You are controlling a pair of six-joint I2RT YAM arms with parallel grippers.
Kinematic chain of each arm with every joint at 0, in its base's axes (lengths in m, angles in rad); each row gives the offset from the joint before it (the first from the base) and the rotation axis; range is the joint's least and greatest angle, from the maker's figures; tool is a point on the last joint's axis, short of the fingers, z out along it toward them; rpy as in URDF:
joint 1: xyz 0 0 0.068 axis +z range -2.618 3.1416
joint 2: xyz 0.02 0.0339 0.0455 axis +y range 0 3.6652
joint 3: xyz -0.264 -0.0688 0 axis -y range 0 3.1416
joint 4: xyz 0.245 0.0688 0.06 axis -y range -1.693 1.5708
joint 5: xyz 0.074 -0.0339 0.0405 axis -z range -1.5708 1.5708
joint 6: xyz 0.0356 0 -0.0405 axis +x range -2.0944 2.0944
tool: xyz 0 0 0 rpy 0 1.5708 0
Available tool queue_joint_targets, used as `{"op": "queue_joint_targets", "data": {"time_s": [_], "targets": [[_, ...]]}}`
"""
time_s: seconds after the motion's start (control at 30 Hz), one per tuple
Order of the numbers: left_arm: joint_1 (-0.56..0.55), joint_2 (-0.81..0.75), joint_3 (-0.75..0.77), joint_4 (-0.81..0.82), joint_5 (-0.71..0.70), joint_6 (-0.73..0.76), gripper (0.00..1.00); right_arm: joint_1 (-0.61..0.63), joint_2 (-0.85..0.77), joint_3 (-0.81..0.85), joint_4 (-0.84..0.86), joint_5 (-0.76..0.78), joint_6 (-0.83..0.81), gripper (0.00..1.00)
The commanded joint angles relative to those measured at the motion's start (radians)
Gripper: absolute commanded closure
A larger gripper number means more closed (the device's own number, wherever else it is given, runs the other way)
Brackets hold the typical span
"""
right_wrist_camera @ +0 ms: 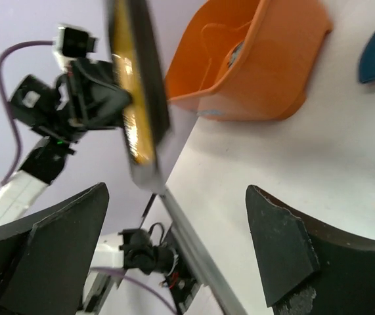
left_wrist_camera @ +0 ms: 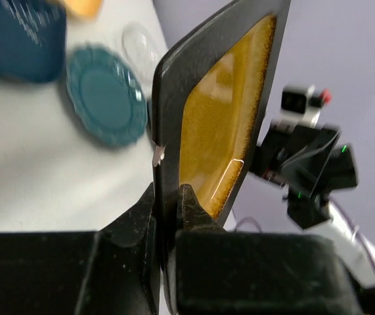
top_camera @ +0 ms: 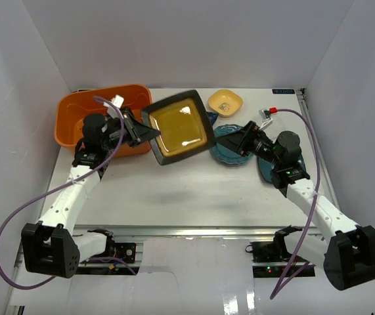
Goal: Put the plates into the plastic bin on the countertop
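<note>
My left gripper [top_camera: 144, 133] is shut on one edge of the dark square amber-centred plate [top_camera: 180, 126] and holds it tilted in the air, just right of the orange plastic bin [top_camera: 102, 111]. In the left wrist view the jaws [left_wrist_camera: 169, 197] clamp the plate's rim [left_wrist_camera: 223, 125]. My right gripper [top_camera: 240, 141] is open and empty above the round scalloped teal plate [top_camera: 230, 149]. The right wrist view shows its spread fingers [right_wrist_camera: 282, 243], the held plate edge-on [right_wrist_camera: 138, 92] and the bin [right_wrist_camera: 259, 65]. A small yellow dish [top_camera: 225, 102] sits at the back.
Another teal plate [top_camera: 266, 169] lies under my right arm on the white countertop [top_camera: 174, 190]. The left wrist view shows the scalloped plate [left_wrist_camera: 105, 92], a small clear dish [left_wrist_camera: 140, 42] and a dark teal dish [left_wrist_camera: 20, 39]. Something dark lies inside the bin [right_wrist_camera: 233, 56].
</note>
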Motion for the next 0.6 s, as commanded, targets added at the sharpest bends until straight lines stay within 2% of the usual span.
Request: {"op": "queue_joint_targets", "data": {"time_s": [0.0, 0.07, 0.13, 0.2, 0.37, 0.57], "targets": [[0.119, -0.033, 0.168, 0.098, -0.043, -0.089, 1.00, -0.047, -0.071, -0.028, -0.058, 0.093, -0.068, 0.10], [0.232, -0.018, 0.196, 0.091, -0.055, -0.113, 1.00, -0.077, -0.109, -0.068, -0.133, 0.150, -0.103, 0.11], [0.320, 0.005, 0.233, 0.034, -0.116, -0.103, 1.00, -0.084, -0.138, -0.108, -0.165, 0.229, -0.148, 0.12], [0.386, 0.025, 0.251, -0.020, -0.218, -0.067, 1.00, -0.086, -0.151, -0.140, -0.173, 0.245, -0.171, 0.12], [0.464, 0.071, 0.241, -0.101, -0.402, -0.018, 1.00, -0.086, -0.151, -0.163, -0.222, 0.311, -0.237, 0.13], [0.495, 0.218, 0.268, -0.106, -0.410, 0.012, 1.00, -0.087, -0.128, -0.220, -0.239, 0.423, -0.280, 0.13]]}}
